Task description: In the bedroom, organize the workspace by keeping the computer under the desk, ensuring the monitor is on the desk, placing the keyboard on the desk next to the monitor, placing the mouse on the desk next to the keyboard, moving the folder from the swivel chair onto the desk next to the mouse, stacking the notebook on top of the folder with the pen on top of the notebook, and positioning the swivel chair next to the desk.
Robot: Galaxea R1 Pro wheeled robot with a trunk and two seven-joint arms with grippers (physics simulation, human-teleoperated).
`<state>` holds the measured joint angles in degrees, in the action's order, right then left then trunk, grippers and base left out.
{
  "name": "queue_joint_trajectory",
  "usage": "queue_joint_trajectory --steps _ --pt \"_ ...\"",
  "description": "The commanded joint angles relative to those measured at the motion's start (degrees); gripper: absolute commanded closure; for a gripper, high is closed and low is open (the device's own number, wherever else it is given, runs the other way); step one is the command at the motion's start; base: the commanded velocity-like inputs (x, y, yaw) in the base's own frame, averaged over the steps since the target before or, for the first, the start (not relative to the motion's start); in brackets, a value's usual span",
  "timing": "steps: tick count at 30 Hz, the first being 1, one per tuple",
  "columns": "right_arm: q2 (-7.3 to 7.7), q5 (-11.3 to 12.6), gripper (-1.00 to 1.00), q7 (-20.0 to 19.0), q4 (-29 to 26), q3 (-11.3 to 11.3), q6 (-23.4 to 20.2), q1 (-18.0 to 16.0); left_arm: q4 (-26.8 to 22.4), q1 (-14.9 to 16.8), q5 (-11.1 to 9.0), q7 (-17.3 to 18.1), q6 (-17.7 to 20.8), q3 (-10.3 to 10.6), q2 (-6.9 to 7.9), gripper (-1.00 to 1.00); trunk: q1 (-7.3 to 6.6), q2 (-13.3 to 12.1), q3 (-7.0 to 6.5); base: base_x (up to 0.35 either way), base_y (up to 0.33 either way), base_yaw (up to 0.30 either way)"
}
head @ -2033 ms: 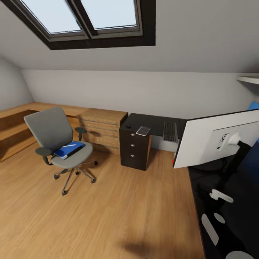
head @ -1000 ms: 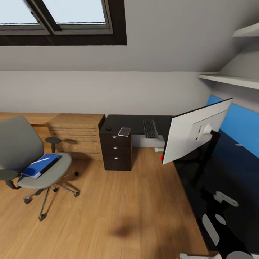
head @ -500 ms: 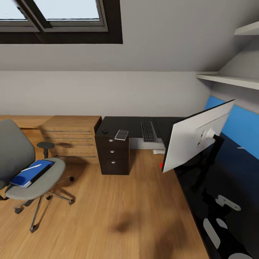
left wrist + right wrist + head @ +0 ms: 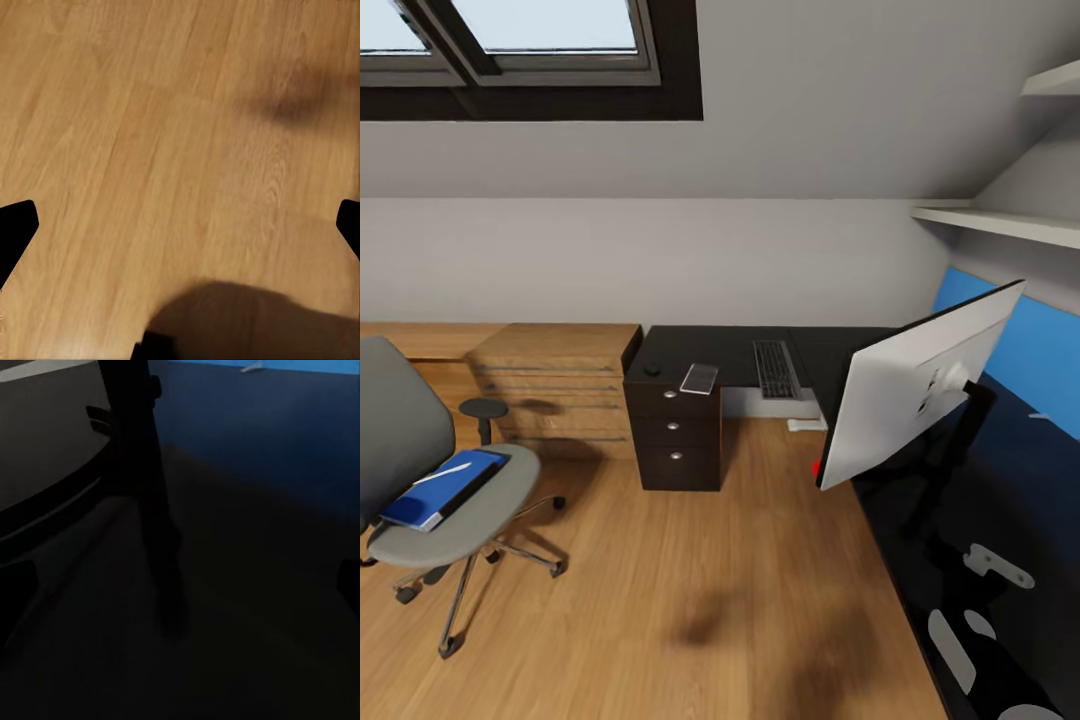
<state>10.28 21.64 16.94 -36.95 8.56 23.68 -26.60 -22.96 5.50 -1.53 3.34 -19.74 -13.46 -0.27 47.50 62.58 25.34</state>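
The desk [image 4: 830,345] served as the anchor of the scene: its black top ran along the far wall and turned toward the camera down the right side, with a blue back panel [image 4: 1050,360] behind the near wing. On that near wing stood the monitor [image 4: 910,390], its pale back turned to the camera and tilted, a red dot at its lower corner just over the desk's edge. On the far wing lay the keyboard [image 4: 776,368], and beside it, toward the drawer end of the desk, a small flat grey rectangular thing [image 4: 699,378] and a small dark round object [image 4: 652,368]. The desk's black drawers [image 4: 676,432] with silver knobs stood touching a light wooden drawer unit [image 4: 555,385]. Well apart from the desk, out on the wooden floor [image 4: 690,590], sat the swivel chair [image 4: 430,480], with the folder [image 4: 440,488] lying flat on its seat and the pen [image 4: 448,469] resting on top of the folder. The left gripper [image 4: 180,225] hung over bare floorboards with its dark fingertips [image 4: 15,229] spread wide at the frame's edges. The right gripper [image 4: 180,585] hovered over the desk's dark top near a black upright post [image 4: 146,495] and the blue panel, its tips likewise set far apart.
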Motion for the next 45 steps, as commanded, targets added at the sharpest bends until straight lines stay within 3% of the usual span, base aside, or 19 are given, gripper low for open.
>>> queue_joint_trajectory --steps 1,45 --pt "0.02 0.5 -1.0 0.0 0.0 -0.1 0.3 0.0 0.1 0.0 -0.2 0.4 -0.1 -0.3 -0.04 -1.0 0.02 0.0 0.06 0.176 0.142 0.0" --pt "-0.08 0.6 -1.0 0.0 0.0 -0.1 0.4 0.0 0.1 0.0 -0.1 0.4 -0.2 -0.3 0.0 -1.0 0.02 0.0 0.06 0.078 -0.003 0.0"
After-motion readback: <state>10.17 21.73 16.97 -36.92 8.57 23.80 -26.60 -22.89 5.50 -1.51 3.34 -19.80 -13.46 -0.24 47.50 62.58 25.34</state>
